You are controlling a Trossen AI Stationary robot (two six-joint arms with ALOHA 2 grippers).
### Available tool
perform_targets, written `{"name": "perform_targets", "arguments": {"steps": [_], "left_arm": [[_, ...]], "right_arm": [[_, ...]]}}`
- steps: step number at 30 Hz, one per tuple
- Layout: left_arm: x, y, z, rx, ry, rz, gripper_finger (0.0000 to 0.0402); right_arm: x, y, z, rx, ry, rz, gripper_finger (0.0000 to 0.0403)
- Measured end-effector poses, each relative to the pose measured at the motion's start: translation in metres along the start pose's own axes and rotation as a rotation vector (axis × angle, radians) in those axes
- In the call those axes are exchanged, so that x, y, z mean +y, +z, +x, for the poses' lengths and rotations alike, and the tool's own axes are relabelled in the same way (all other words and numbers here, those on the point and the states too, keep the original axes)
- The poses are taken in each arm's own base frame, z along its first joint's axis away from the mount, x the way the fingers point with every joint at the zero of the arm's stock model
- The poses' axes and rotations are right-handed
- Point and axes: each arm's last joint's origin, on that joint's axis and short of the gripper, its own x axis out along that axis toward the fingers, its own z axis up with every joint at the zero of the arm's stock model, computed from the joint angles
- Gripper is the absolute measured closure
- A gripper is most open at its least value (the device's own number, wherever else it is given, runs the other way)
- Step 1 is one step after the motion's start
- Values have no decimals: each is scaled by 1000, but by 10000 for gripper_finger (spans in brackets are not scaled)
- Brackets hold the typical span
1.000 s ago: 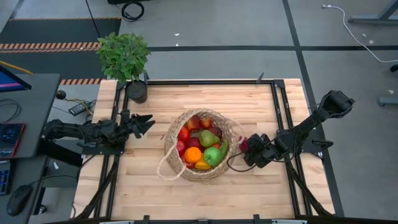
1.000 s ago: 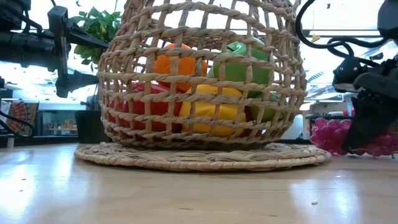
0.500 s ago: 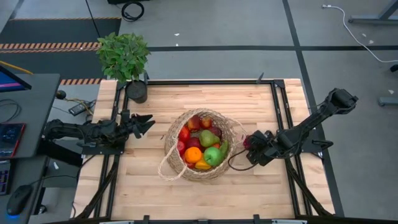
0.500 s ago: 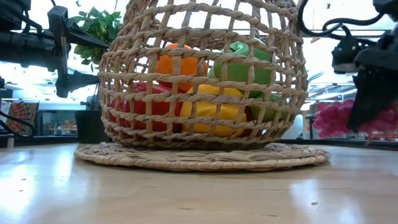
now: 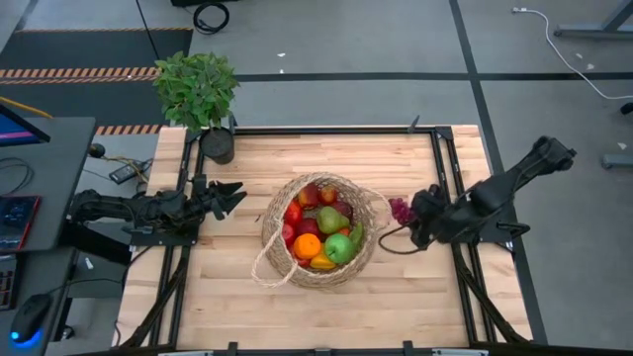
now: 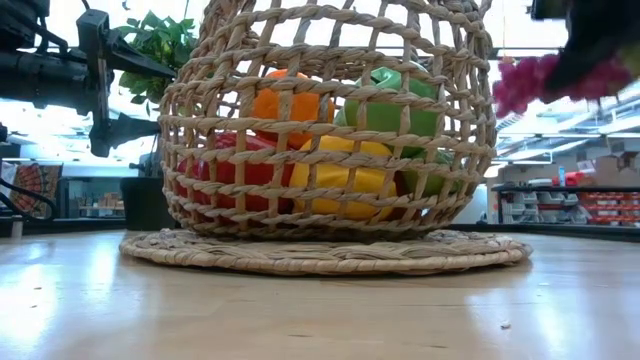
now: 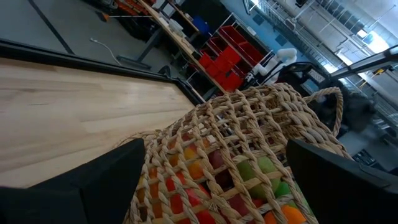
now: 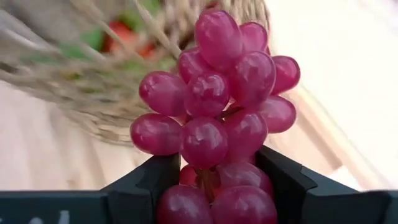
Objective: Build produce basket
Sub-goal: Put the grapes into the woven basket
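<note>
Since a second ago the right gripper (image 5: 413, 214), clamped on the grape bunch (image 5: 400, 209), has lifted it off the table beside the basket (image 5: 366, 203). Most produce (image 5: 318, 234) seems already inside; the grapes remain. Beyond the basket's opposite side, the left gripper (image 5: 229, 195) waits, fingers spread.

A workshop: red storage bins (image 7: 225, 61) on shelving, bare concrete floor (image 5: 346, 40).

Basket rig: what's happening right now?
The right gripper holds the purple grape bunch lifted off the table, just beside the basket, which is already filled with red, orange, yellow and green produce. The left gripper waits open on the basket's other side, holding nothing.
</note>
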Motion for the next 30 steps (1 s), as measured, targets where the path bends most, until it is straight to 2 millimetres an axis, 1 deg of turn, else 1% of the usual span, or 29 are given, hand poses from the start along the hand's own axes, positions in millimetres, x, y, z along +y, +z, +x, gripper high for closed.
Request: {"name": "perform_targets", "arguments": {"steps": [4,6,11,15,18,21,24,27,30], "left_arm": [[0,0,0,0,0,0,4],[0,0,0,0,0,1,4],[0,0,0,0,0,0,4],[0,0,0,0,-1,0,4],[0,0,0,0,-1,0,4],[0,0,0,0,0,0,4],[0,0,0,0,0,0,4],[0,0,0,0,-1,0,4],[0,0,0,-1,0,0,4]], "right_arm": [[-7,18,-31,-48,12,-13,213],[-11,28,-46,-106,6,9,213],[-14,54,-82,-287,53,54,213],[-9,76,-105,-458,144,49,213],[2,91,-116,-609,211,22,213],[14,105,-122,-734,242,-20,213],[27,117,-121,-818,247,-41,213],[39,127,-112,-843,284,-45,213],[50,136,-97,-827,353,-69,213]]}}
